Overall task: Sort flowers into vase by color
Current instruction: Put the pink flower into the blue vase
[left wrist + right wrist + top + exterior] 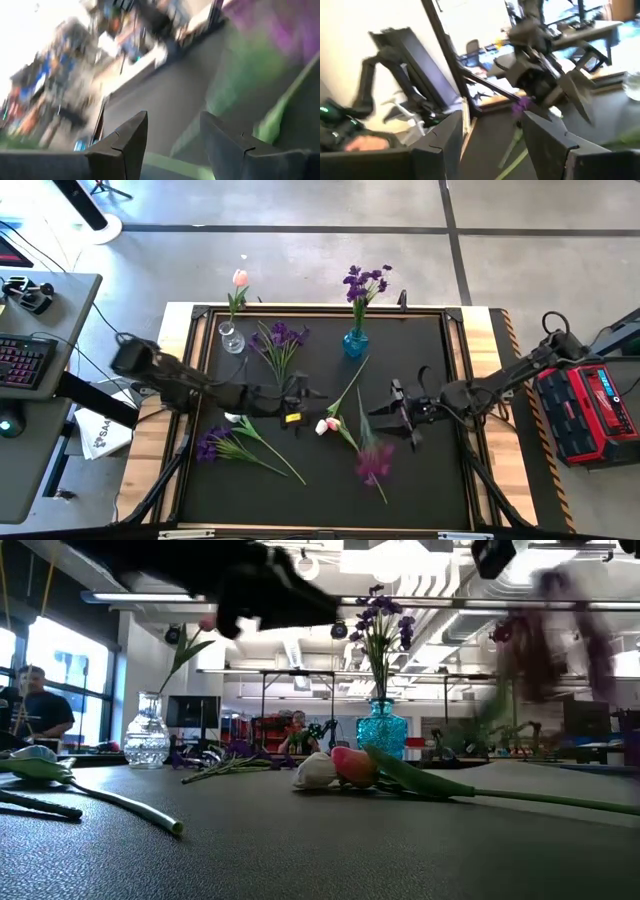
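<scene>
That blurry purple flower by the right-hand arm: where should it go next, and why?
Probably a short carry toward the blue vase. The purple flower seems lifted off the mat beside the right gripper. That vase already holds purple blooms, while the clear vase holds a pink tulip, so the colours would match there.

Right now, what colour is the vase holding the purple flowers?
Blue-turquoise glass vase, clearest in the low view.
</scene>
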Robot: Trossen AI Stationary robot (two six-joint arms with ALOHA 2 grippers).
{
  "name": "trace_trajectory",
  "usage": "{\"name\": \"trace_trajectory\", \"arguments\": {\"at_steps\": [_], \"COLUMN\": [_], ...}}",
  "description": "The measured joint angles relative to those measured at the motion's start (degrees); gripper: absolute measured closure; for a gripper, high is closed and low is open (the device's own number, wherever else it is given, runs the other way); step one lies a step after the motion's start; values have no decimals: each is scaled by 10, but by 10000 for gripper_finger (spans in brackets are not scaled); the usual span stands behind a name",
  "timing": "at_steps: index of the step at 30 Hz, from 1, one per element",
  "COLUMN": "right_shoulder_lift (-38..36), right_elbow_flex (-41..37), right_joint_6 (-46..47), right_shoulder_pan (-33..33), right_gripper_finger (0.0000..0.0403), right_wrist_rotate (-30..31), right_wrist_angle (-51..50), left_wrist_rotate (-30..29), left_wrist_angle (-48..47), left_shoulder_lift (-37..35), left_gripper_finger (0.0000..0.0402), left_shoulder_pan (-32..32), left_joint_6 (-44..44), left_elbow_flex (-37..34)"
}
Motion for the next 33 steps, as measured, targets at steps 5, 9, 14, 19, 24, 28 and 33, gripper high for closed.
{"name": "trace_trajectory", "arguments": {"at_steps": [5,9,14,19,24,28,33], "right_shoulder_lift": [0,-5,-5,-3,-3,0,8], "right_elbow_flex": [0,5,74,151,170,170,170], "right_joint_6": [-13,-34,-60,-63,-68,-65,-60], "right_shoulder_pan": [-8,-6,13,37,68,95,127], "right_gripper_finger": [226,226,226,226,226,226,226], "right_wrist_rotate": [-5,-5,6,65,102,115,161], "right_wrist_angle": [9,-2,-118,-253,-283,-289,-292], "left_wrist_rotate": [120,130,226,235,229,231,243], "left_wrist_angle": [88,45,-222,-391,-453,-516,-554], "left_shoulder_lift": [84,129,177,266,350,399,418], "left_gripper_finger": [217,207,208,219,236,258,293], "left_shoulder_pan": [34,51,85,93,94,100,109], "left_joint_6": [9,15,55,188,240,240,235], "left_elbow_flex": [22,65,217,361,462,522,549]}}
